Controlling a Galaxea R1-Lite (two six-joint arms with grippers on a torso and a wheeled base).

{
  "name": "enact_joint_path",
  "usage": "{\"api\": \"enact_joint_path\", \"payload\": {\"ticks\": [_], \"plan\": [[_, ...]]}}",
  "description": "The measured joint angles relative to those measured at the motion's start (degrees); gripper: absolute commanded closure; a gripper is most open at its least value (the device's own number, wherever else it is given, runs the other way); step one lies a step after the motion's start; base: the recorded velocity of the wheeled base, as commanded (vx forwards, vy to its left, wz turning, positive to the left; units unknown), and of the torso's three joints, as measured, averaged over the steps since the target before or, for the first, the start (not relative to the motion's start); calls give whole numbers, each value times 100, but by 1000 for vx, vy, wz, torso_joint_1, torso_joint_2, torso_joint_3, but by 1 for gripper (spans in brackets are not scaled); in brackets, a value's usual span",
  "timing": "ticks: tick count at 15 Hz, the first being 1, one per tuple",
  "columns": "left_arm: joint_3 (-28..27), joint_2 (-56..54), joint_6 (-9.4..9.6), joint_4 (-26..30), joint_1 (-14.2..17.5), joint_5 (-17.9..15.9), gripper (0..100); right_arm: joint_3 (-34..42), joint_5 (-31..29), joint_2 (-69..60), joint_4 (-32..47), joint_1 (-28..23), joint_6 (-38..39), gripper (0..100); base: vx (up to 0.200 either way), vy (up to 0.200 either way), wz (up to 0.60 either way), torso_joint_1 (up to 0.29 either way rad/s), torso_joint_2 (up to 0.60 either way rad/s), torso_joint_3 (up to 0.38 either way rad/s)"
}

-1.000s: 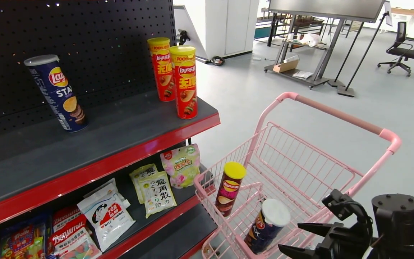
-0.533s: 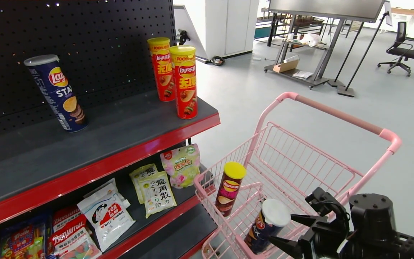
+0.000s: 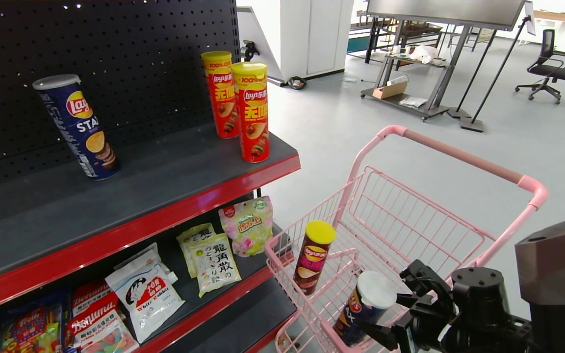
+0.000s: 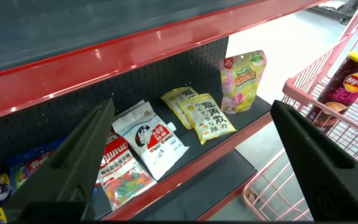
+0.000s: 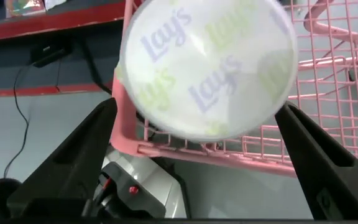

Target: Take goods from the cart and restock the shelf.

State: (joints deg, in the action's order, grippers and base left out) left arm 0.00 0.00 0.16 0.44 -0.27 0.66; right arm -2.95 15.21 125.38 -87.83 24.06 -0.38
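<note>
A pink cart holds a blue can with a white lid and a maroon can with a yellow lid, both leaning. My right gripper is open beside the blue can's top. In the right wrist view the white lid lies just ahead of the right gripper, between its spread fingers; I cannot tell whether they touch. My left gripper is open and holds nothing, facing the lower shelf. The upper shelf carries a tilted blue can and two red cans.
Snack bags lie on the lower shelf, seen again in the left wrist view as bags. The cart's corner stands close to the shelf end. Open grey floor, a rolling stand and an office chair lie beyond.
My right gripper has moved left and forward to the blue can's lid in the cart, and more of the arm shows. The cans and cart have not moved.
</note>
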Motion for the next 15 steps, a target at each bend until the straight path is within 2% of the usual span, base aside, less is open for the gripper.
{"api": "enact_joint_path", "payload": {"ticks": [15], "plan": [[0,0,5,0,0,2,0,-757,-79,533,-101,-52,28,0,0,0,0,0,0,0]]}}
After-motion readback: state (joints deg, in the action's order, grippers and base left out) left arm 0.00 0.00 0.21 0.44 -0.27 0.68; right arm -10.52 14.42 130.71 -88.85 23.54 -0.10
